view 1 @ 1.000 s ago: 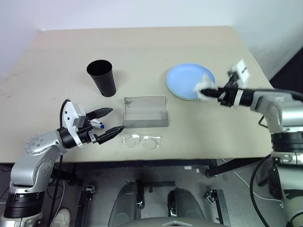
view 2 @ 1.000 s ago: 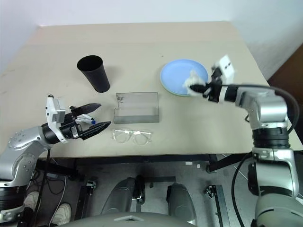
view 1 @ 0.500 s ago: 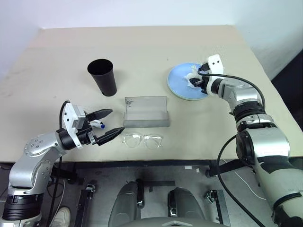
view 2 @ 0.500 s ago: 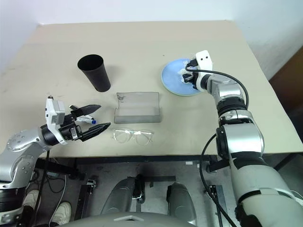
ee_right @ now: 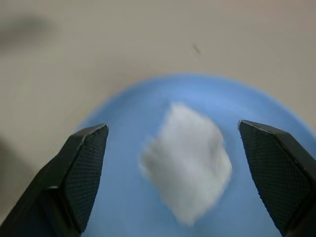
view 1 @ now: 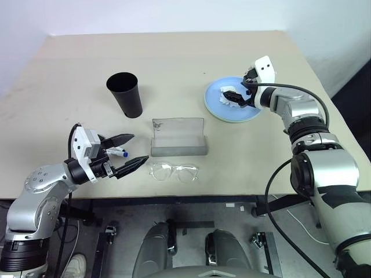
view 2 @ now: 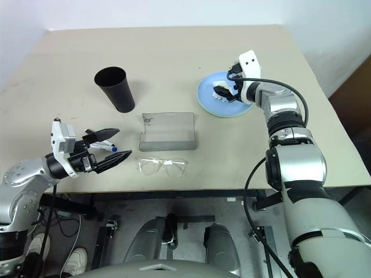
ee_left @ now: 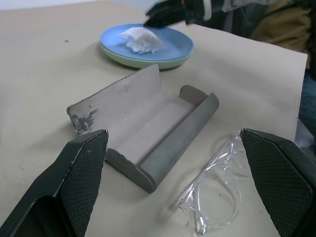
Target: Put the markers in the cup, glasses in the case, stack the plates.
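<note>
The light blue round plastic plate (view 1: 233, 99) sits stacked on the pale mint green plate (ee_left: 148, 60) at the table's far right, a crumpled white tissue (ee_right: 186, 167) lying on it. The right gripper (view 1: 236, 96) hovers there with jaws apart, apparently having released the tissue. The open grey felt case (view 1: 178, 144) lies long axis left-right, with the clear-framed glasses (view 1: 173, 171) parallel in front of it. The left gripper (view 1: 130, 152) waits beside them, jaws apart and empty.

A robotics test lab: a plain beige table (view 1: 174, 58) stands against bare white walls (view 1: 145, 14), with cables (view 1: 301, 223) and metal frame legs (view 1: 191, 202) visible on the grey floor (view 1: 278, 243) beneath.
</note>
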Controlling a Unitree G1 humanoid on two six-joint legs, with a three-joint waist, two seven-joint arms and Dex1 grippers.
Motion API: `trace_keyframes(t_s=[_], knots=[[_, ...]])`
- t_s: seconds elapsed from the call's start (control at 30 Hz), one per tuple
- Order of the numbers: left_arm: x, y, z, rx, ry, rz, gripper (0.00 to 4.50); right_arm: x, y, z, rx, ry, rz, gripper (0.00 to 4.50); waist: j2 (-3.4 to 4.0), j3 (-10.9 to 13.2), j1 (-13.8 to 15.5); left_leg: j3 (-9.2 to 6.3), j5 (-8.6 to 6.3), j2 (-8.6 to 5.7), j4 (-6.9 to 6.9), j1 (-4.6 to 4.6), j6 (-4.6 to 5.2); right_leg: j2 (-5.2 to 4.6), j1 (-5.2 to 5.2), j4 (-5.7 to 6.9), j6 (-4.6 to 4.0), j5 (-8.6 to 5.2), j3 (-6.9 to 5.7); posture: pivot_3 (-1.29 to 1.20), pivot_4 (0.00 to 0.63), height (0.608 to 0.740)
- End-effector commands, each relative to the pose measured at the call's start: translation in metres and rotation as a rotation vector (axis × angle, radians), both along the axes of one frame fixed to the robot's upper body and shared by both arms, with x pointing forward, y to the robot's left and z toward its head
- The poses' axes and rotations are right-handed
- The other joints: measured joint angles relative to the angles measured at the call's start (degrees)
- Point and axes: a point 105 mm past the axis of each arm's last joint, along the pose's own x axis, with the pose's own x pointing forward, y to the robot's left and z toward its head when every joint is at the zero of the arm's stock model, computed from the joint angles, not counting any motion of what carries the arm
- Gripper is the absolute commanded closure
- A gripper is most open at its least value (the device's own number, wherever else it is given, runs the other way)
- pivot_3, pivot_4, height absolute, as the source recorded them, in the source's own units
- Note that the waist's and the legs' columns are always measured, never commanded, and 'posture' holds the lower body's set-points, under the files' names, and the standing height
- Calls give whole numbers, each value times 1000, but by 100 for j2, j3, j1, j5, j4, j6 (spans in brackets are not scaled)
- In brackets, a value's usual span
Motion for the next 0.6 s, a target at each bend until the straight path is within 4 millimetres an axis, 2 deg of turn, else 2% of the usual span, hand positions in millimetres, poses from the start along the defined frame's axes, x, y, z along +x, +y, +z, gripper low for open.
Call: trace_keyframes(t_s=[0.03, 0.1, 0.33, 0.47, 0.6], knots=[[-2, 0, 12, 13, -39, -11, 0, -35, 29, 32, -8, -92, 269, 18, -2, -1, 5, 0, 0, 1, 0, 0, 0, 0, 0, 0, 0, 0, 0, 0, 150, 707], [-2, 2, 12, 24, -34, -8, 0, -60, 44, 27, -37, -63, 384, 18, -3, -2, 8, -2, -1, 1, -7, 3, 0, -1, 4, -6, 0, 0, 0, 0, 150, 707], [-2, 9, 11, 39, -7, 17, 0, -123, 83, 5, -111, 70, 634, 18, -3, -1, 10, -6, -24, 1, -7, 8, 10, -6, 4, -4, -3, 2, 0, 0, 150, 707], [-1, 9, 9, 40, -2, 20, 0, -152, 105, -14, -165, 152, 750, 18, -4, -2, 9, -9, -26, 1, -18, 22, 8, -7, -6, -11, -4, 2, 0, 0, 150, 707], [0, 5, 10, 38, -5, 17, 0, -166, 115, -33, -190, 262, 789, 18, -4, -2, 18, -9, -25, 0, -31, 23, 6, -9, -8, -19, -4, 2, 0, 0, 150, 707]])
